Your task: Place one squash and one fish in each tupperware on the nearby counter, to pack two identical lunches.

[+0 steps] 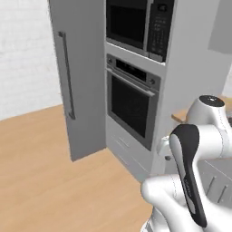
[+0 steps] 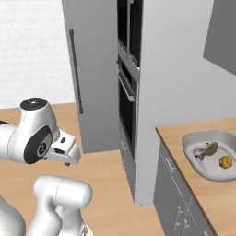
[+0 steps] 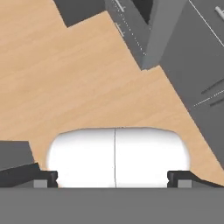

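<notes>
Hovering over floor, my gripper (image 3: 113,177) spread and empty; reaching early risks missing the fish (image 2: 207,150) and yellow squash (image 2: 225,162).

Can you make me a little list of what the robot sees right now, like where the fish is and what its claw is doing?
place: kitchen with a wood floor
tupperware: wide pale grey tub on the wooden counter
fish: lying inside that tub
squash: yellow one, in the same tub beside the fish
claw: open, holding nothing, pointing down at the floor
nearby: wall oven with a microwave above it
</notes>
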Controlling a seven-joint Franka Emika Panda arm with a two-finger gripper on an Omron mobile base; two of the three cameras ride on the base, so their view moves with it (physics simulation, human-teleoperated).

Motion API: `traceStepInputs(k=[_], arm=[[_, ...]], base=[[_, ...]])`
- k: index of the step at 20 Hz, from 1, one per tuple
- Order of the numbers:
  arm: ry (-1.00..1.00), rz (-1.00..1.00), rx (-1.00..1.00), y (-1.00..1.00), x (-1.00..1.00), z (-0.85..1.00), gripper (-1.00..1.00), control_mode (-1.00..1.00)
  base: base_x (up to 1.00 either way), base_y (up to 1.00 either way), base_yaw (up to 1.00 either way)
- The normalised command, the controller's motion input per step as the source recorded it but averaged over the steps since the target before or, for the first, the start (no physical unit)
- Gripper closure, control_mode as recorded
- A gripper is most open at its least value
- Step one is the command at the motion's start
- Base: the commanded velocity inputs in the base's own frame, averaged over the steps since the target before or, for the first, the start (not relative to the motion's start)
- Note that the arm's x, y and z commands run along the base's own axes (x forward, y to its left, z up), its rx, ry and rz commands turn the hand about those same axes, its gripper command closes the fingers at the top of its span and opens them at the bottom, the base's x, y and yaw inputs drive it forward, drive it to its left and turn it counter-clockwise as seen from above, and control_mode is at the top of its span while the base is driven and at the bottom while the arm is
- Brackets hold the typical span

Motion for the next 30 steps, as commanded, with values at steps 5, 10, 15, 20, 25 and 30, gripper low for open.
traceStepInputs(k=[5,10,15,20,25,30], arm=[[0.0,0.0,0.0,0.0,0.0,0.0,-1.0,1.0],[0.0,0.0,0.0,0.0,0.0,0.0,-1.0,1.0],[0.0,0.0,0.0,0.0,0.0,0.0,-1.0,1.0],[0.0,0.0,0.0,0.0,0.0,0.0,-1.0,1.0],[0.0,0.0,0.0,0.0,0.0,0.0,-1.0,1.0],[0.0,0.0,0.0,0.0,0.0,0.0,-1.0,1.0]], base=[[0.02,0.79,0.68],[0.79,0.28,0.41],[1.0,0.01,0.07],[1.0,0.1,0.02],[1.0,0.15,0.01],[1.0,0.8,0.02]])
